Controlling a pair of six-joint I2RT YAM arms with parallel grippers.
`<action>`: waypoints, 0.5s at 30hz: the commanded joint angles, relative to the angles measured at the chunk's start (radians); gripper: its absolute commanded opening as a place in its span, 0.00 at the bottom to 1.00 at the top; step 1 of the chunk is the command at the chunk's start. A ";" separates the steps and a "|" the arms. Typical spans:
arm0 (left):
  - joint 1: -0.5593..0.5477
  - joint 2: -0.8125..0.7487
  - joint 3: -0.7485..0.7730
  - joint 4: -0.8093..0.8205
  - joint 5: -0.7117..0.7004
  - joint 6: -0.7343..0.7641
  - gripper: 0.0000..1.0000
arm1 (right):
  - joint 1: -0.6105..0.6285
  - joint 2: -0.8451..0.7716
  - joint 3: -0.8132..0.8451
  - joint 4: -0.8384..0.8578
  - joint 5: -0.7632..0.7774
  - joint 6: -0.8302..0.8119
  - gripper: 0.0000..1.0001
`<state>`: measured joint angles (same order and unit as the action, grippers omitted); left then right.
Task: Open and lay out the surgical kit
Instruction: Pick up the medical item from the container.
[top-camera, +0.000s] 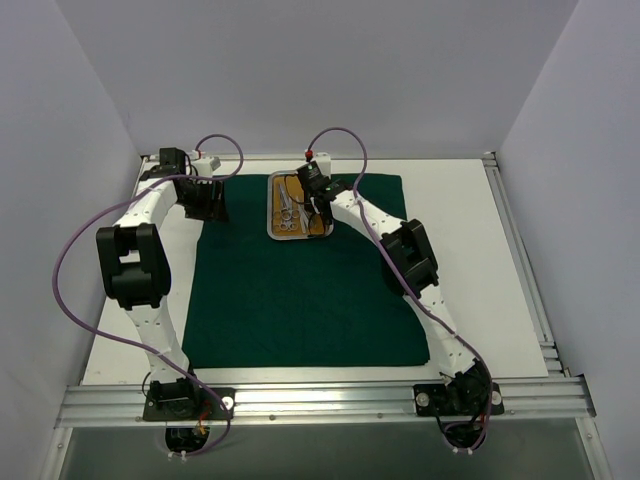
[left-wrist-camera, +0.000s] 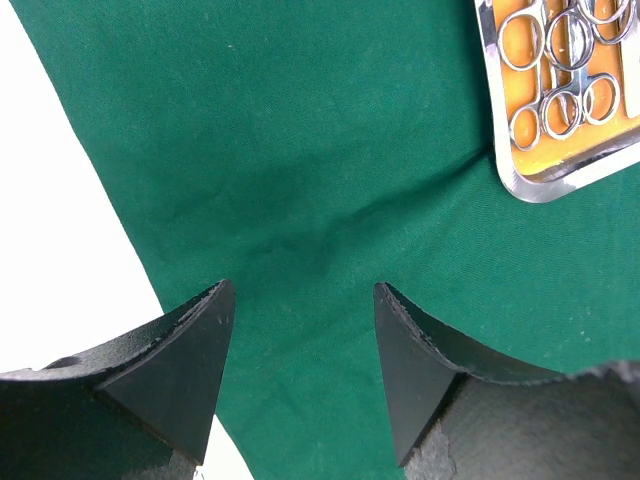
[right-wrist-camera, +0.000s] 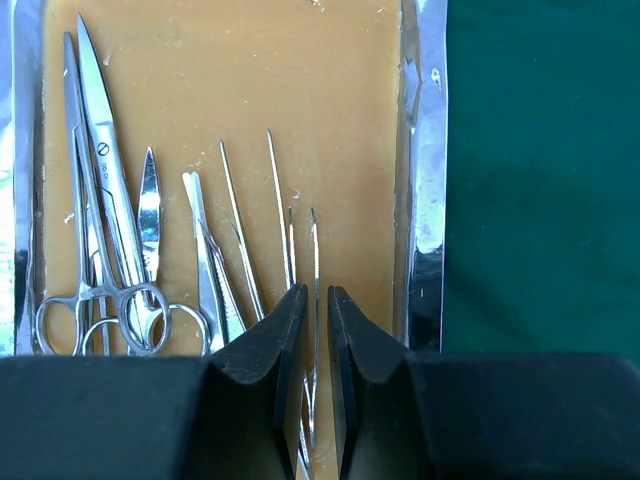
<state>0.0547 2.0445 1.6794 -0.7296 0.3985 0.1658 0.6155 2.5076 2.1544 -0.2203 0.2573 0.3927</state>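
The dark green cloth lies spread flat on the table. The steel tray sits at its far edge with its orange-brown floor showing. In the right wrist view, scissors, forceps and thin tweezers lie side by side in the tray. My right gripper is down inside the tray, its jaws closed to a narrow slit around the tweezers. My left gripper hangs open over the cloth left of the tray, holding nothing.
White table borders the cloth on both sides. White walls close in on the left, back and right. Aluminium rails run along the right edge and the near edge, where both arm bases are bolted.
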 joint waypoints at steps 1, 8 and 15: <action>0.000 0.008 0.002 -0.004 0.025 0.014 0.67 | 0.006 -0.050 0.036 0.001 0.013 0.005 0.11; 0.000 0.006 0.003 -0.005 0.026 0.015 0.67 | -0.002 -0.027 0.036 -0.008 0.017 0.012 0.10; 0.000 0.009 0.005 -0.005 0.028 0.015 0.67 | -0.008 0.005 0.027 -0.016 -0.004 0.015 0.10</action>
<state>0.0547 2.0445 1.6794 -0.7296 0.4007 0.1661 0.6128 2.5084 2.1544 -0.2207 0.2562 0.3954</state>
